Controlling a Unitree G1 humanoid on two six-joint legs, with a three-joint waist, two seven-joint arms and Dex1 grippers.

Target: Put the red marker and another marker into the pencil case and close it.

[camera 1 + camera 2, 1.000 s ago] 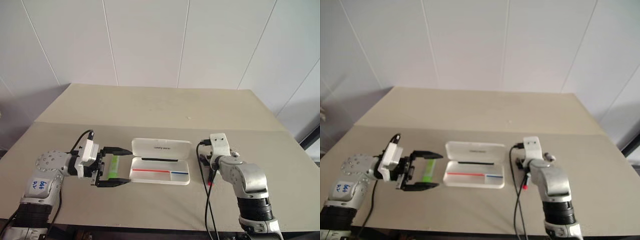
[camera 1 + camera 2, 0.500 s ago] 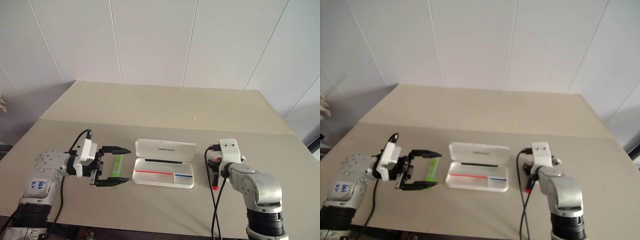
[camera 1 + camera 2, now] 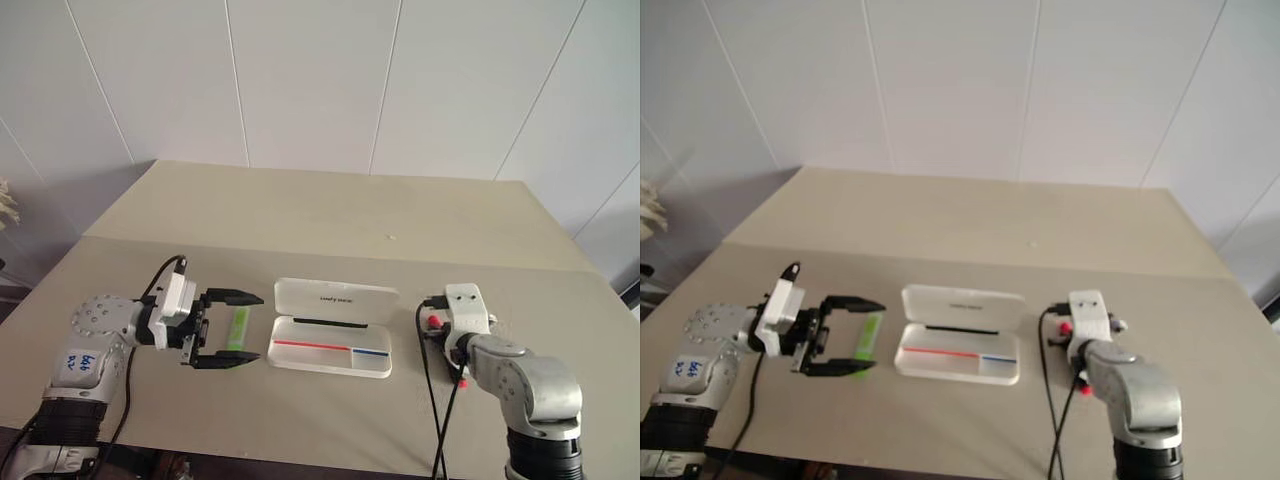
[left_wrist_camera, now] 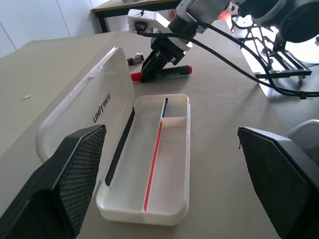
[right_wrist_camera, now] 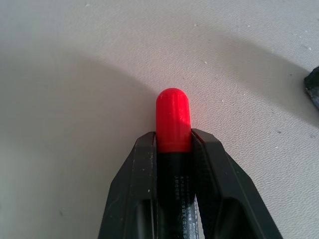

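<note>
Right end effector (image 5: 173, 144) clenched on slim black-barrelled red marker (image 5: 173, 119), red cap protruding past black fingertips (image 5: 142, 149), low over beige counter (image 3: 300, 210). Flat white hard plastic pencil case (image 3: 332, 342) lying open at centre of counter, lid back. Left end effector (image 3: 238, 330) spread wide, released, straddling chunky lime-green highlighter (image 3: 238, 328) just left of case.

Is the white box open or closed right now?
Open. The pencil case has its lid swung back, and its tray with the red and blue stripe is empty.
</note>
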